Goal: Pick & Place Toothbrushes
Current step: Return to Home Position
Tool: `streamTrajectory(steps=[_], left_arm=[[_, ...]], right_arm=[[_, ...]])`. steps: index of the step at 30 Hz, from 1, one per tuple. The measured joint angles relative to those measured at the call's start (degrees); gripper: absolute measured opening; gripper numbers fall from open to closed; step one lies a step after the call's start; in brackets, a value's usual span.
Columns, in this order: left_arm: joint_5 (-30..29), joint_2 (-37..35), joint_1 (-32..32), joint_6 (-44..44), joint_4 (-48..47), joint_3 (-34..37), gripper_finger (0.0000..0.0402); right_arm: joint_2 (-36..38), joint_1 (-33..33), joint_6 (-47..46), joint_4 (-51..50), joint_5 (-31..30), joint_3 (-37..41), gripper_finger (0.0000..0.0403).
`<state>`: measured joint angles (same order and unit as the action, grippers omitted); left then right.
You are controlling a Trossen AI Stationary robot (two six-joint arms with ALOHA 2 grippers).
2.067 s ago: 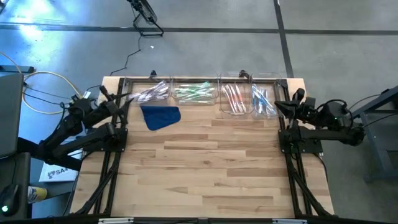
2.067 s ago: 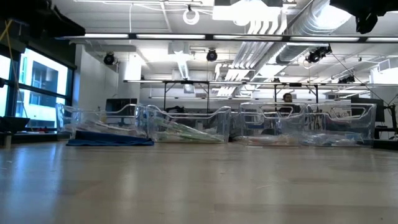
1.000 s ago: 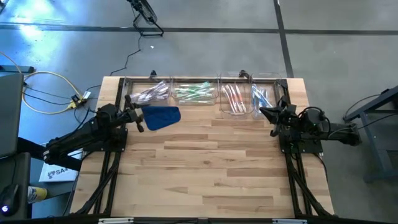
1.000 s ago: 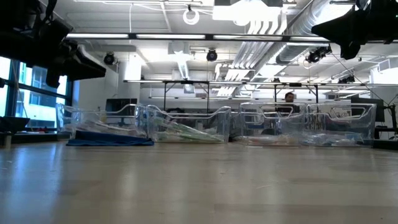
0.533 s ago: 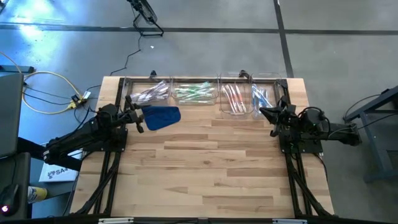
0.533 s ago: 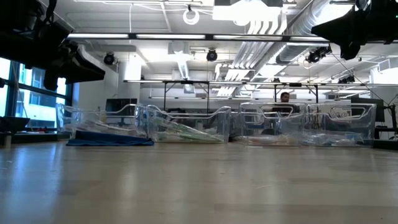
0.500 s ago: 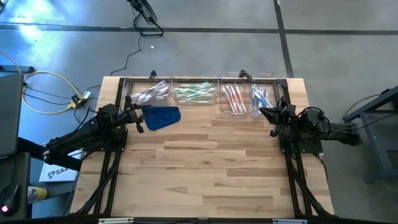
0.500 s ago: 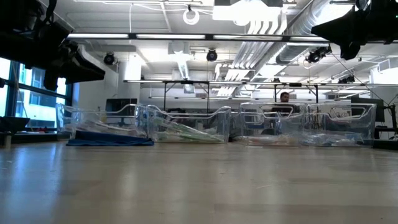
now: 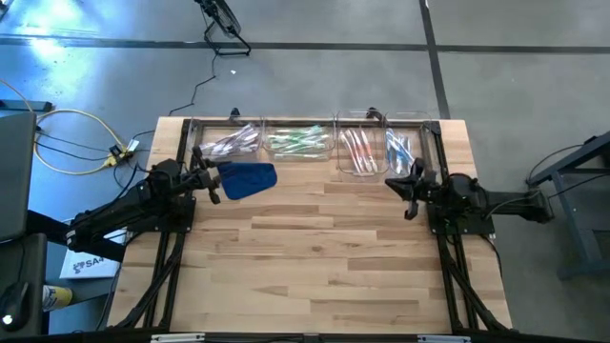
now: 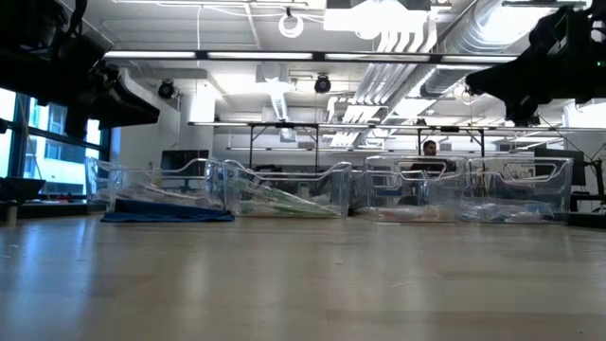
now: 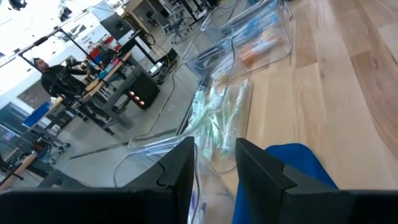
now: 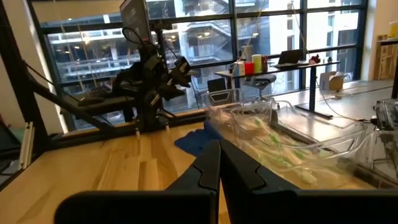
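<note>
Right gripper point(image 9: 405, 187) empty, fingers closed together, just before the right-hand bins point(image 9: 381, 116); left gripper point(image 9: 212, 180) slightly parted, empty, beside blue cloth point(image 9: 250, 178). Toothbrushes point(image 9: 297, 142) lie sorted in bins at table point(image 9: 315, 257) far edge. Risk: an arm swinging home could clip a bin or drag cloth

The grey concrete floor point(image 9: 334, 86) was crossed by dark seams, and a yellow cable point(image 9: 67, 112) looped over it left of the wooden table point(image 9: 315, 257). White ducts point(image 10: 417, 28) and strip lights point(image 10: 265, 55) ran under the ceiling. Tall windows point(image 12: 205, 37) looked onto a building outside, with a desk point(image 12: 292, 65) carrying cups before them. A person point(image 10: 429, 148) sat among far desks.
</note>
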<state>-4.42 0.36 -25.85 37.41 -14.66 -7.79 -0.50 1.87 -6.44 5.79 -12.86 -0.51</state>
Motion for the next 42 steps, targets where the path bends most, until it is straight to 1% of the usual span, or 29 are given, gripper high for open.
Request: streamTrajectory(steps=[3,8,14,18,20,27,30,31,35,37,39,42], left_arm=[[0.0,0.0,0.0,-0.13,-1.02,0.0,0.0113],[-0.05,0.0,0.0,-0.58,-2.9,0.0,0.0113],[-0.6,0.0,0.0,0.2,-4.09,0.0,0.0113],[-2.2,0.02,0.0,1.22,-8.16,-0.19,0.0113],[-2.5,0.04,-0.02,0.56,-9.52,-0.23,0.0113],[-3.19,0.07,-0.02,0.21,-9.53,-0.13,0.0113],[-2.43,0.07,-0.01,-1.54,-9.51,-0.11,0.0113],[-1.64,0.07,-0.02,-1.65,-9.78,-0.09,0.0113],[7.07,0.34,0.0,-1.66,-10.7,-0.08,0.0113],[8.78,0.68,0.0,-1.24,-10.43,-0.13,0.0113],[7.78,0.62,0.0,1.62,-10.29,-0.11,0.0113],[3.3,0.61,0.0,8.44,-9.97,-0.02,0.0113]], right_arm=[[-0.15,0.0,0.33,-0.36,0.5,0.02,0.0002],[-0.15,0.0,2.23,-1.26,6.12,0.04,0.0002],[-0.89,0.0,3.43,-4.18,10.53,0.06,0.0002],[-1.24,0.02,3.72,-4.72,12.97,0.06,0.0002],[-1.29,0.0,3.7,-4.82,13.22,0.06,0.0002],[-1.31,0.0,3.83,-4.9,13.18,0.09,0.0003],[-1.31,0.0,3.54,-4.76,13.16,0.11,0.0003],[-1.33,0.0,3.54,-4.63,13.12,0.11,0.0003],[-1.33,0.0,3.52,-4.45,13.07,0.11,0.0003],[-1.33,0.0,3.52,-4.43,13.05,0.11,0.0003],[-1.33,0.0,3.51,-4.32,13.04,0.13,0.0003],[-1.33,0.0,3.5,-4.25,13.03,0.13,0.0003]])
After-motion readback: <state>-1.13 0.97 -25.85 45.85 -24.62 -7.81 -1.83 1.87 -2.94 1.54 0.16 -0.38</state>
